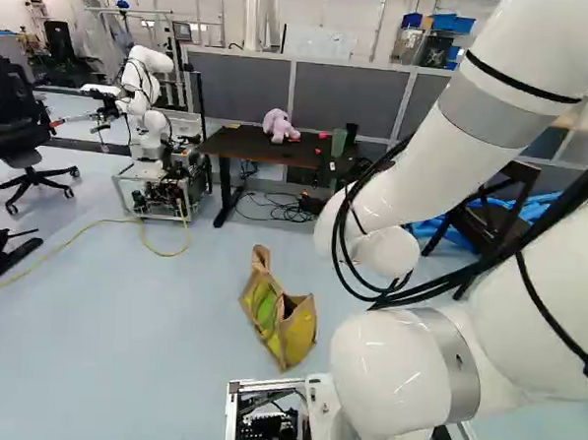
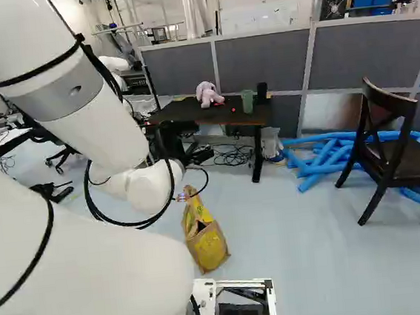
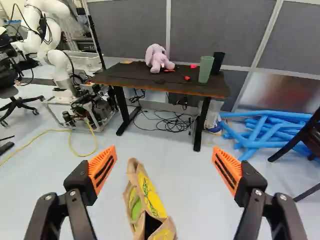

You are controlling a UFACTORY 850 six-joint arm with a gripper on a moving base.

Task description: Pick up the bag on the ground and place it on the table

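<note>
We see the bag [image 1: 298,331], brown with yellow and green patches, standing on the floor [image 1: 121,319] near the middle of the left base view, a little below centre. In the right base view it lies just left of the lower middle, and its mouth gapes open. Our arm [image 1: 420,167] fills the right side of the left base view, and our hand [image 2: 193,153] shows dark at left of centre in the right base view. In the wrist view we find the hand [image 3: 164,148] released, its two orange pads [image 3: 102,169] spread wide apart, with nothing gripped; the bag shows between them, touched by neither.

The tabletop [image 1: 244,146] is at the upper middle of the left base view. On it we see a pink plush toy [image 1: 279,127], a green cup [image 1: 339,142] and a black cup [image 1: 351,132]. Dark cables [image 1: 285,211] lie on the floor beneath. At the upper left of that view we have another robot [image 1: 148,84] and an office chair [image 1: 18,132]. At the right of the right base view we see a dark wooden chair [image 2: 401,169] beside blue tubes [image 2: 322,163]
</note>
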